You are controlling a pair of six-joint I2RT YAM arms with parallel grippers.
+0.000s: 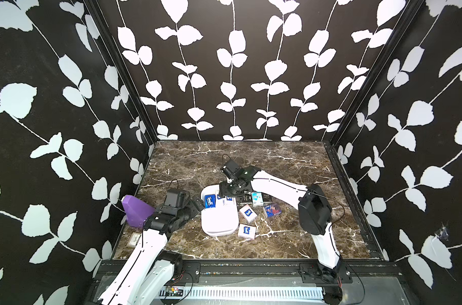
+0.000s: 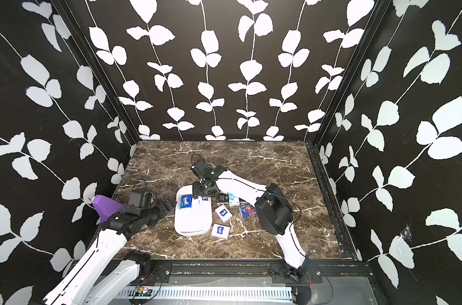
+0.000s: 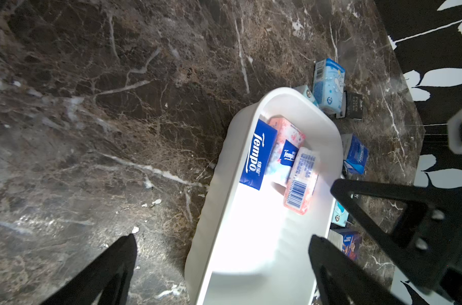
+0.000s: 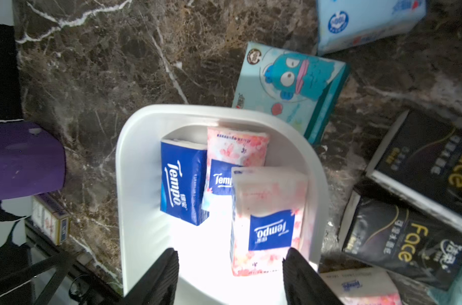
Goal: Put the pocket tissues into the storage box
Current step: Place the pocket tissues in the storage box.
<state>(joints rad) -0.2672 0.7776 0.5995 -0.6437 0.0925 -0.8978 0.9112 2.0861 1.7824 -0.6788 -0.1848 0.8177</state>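
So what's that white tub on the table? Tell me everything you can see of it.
The storage box is a white, plastic-looking oblong tub with rounded corners and a low rim, open-topped, flat on the marble table. Three tissue packs lie at its far end: a blue pack, a pink floral pack and another pink pack partly over it; the rest is bare. The right gripper hovers open above that end.

One white box (image 1: 219, 225) holds three tissue packs (image 3: 280, 158) at its 12 o'clock end: one blue pack (image 4: 183, 182), two pink-flowered packs (image 4: 237, 153) (image 4: 266, 219). Outside, from 1 to 5 o'clock of it, at least seven more show: two black packs (image 4: 425, 161) (image 4: 404, 237), two pale packs (image 1: 248, 213) (image 1: 247, 231) with blue logos, one teal cartoon pack (image 4: 290, 87), one light-blue pack (image 4: 367, 23), one dark-blue pack (image 1: 272, 210). One purple object (image 1: 137, 210) stands at its 9 o'clock.
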